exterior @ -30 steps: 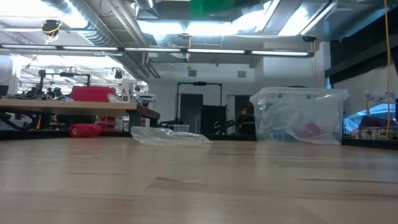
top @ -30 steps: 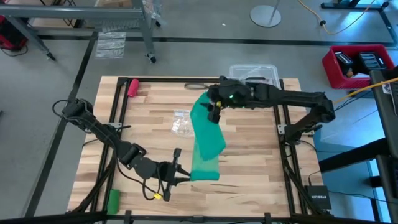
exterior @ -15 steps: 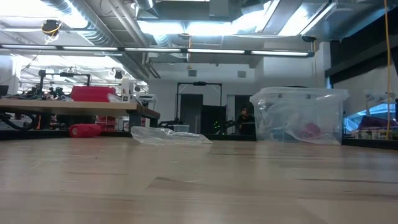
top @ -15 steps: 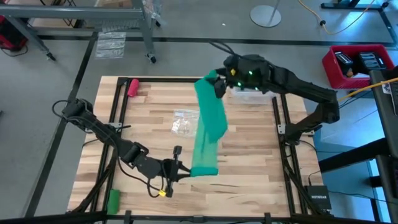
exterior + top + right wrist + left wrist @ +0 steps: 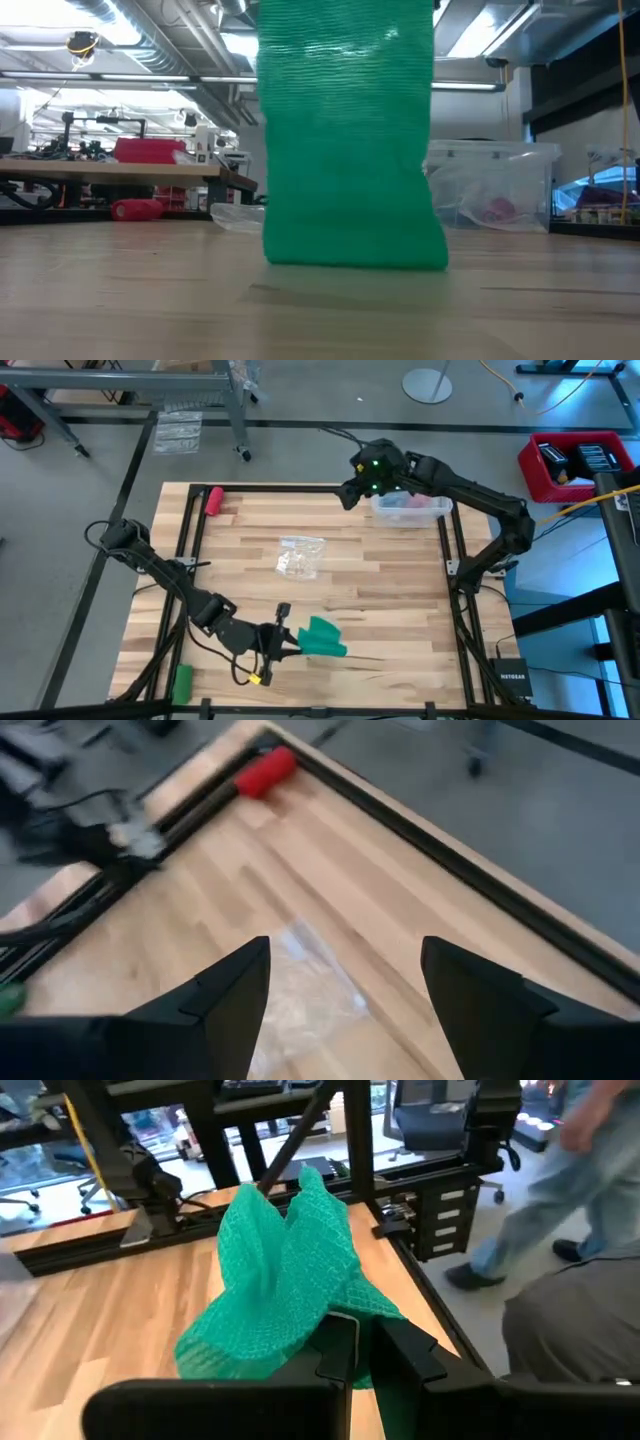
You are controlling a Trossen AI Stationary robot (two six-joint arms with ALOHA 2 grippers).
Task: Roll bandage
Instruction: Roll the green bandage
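- Teal-green netted cloth, the bandage, hangs from the left tool over the front part of the table, in the high view
- Small brighter-green roll sits at the table's front left corner, well apart from the bandage
- Left tool is held well above the table, its arm reaching in from the left edge; its fingers are together, clamped on the near end of the bandage
- Left wrist view alone shows the weave: an open, stretchy mesh, folded into soft peaks, pinched between the dark fingers
- Low view alone shows the cloth as a tall, wide green sheet filling the middle, its lower edge hanging just above the wood
- Pink-red roll lies at the back left edge; it is a short cylinder
- Crinkled clear plastic bag lies mid-table
- Right tool is raised over the back edge of the table, beside a clear plastic bin; the arm stretches in from the right
- Right wrist view shows its two dark fingers spread wide apart, holding nothing
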